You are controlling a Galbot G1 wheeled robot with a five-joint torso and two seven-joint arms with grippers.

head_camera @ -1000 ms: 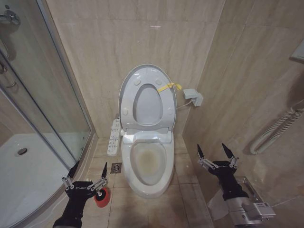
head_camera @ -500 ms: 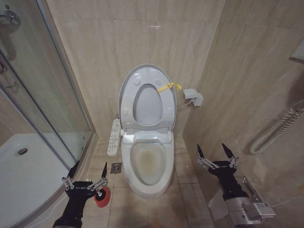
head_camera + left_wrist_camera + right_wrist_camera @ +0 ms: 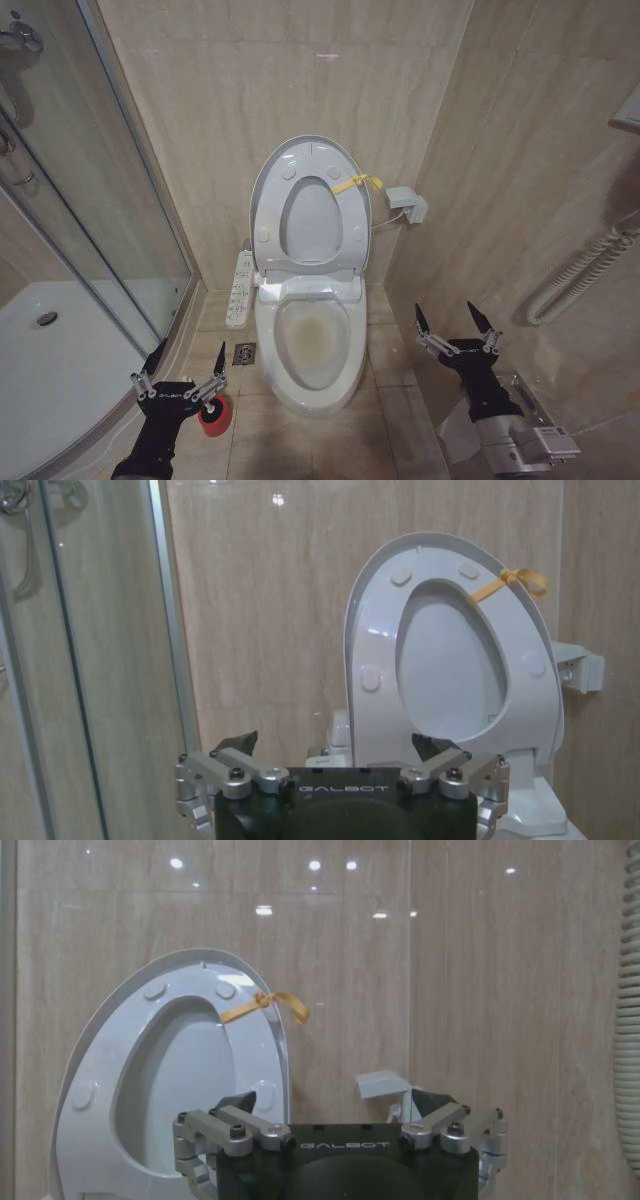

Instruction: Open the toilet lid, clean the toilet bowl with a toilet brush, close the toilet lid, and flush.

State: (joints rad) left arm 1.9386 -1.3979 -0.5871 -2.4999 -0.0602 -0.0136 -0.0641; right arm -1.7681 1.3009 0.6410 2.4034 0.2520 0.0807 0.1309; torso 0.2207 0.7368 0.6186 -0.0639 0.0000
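White toilet lid (image 3: 311, 205) stays raised; nothing moved.

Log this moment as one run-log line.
toilet lid raised | toilet bowl stained | left gripper open over red holder | right gripper open, idle

Beige tiled walls (image 3: 230, 90) and floor (image 3: 395, 385), glass shower enclosure (image 3: 90, 200) on left, floor drain (image 3: 245, 353), white wall box (image 3: 408, 204), corrugated hose (image 3: 585, 270) right.

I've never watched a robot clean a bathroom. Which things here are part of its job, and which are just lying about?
For the job: toilet lid, raised; toilet bowl; red holder cup; left gripper and right gripper, both open.

Just there: power strip, floor drain, shower glass.
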